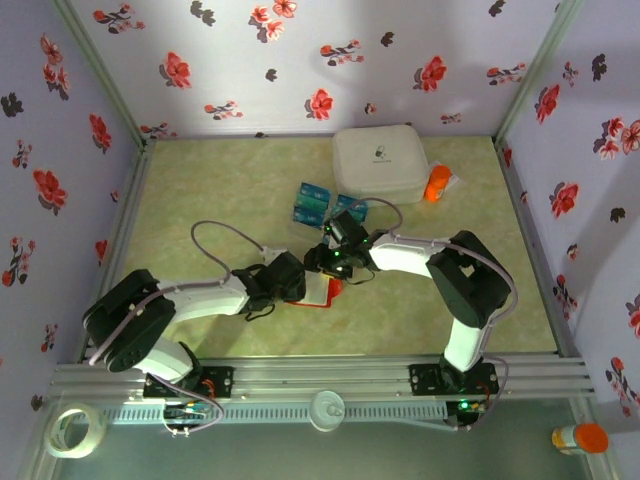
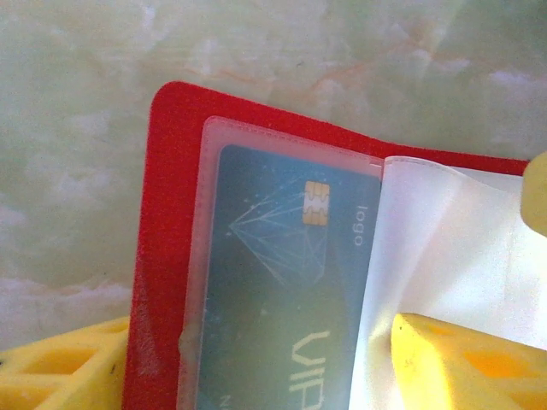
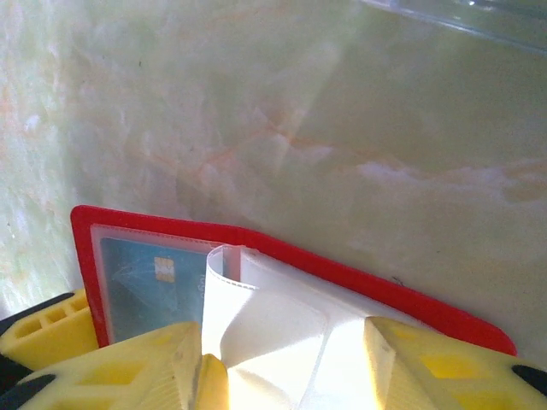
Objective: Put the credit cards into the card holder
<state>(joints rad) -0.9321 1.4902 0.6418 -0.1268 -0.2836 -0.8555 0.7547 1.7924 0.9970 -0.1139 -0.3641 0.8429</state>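
- The red card holder (image 1: 322, 290) lies open on the table (image 1: 200, 210), at its centre.
- One blue card (image 2: 273, 256) sits in the holder's clear pocket.
- The other cards (image 1: 310, 203) lie beside the white case (image 1: 380, 162).
- The left gripper (image 2: 256, 376) has its fingers apart, straddling the holder.
- The right gripper (image 3: 282, 359) has its fingers apart, over the pocket leaves (image 3: 273, 316).

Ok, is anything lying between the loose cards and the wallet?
Nothing lies on the table between the cards and the wallet; the right gripper, at the wallet, hangs over that stretch.
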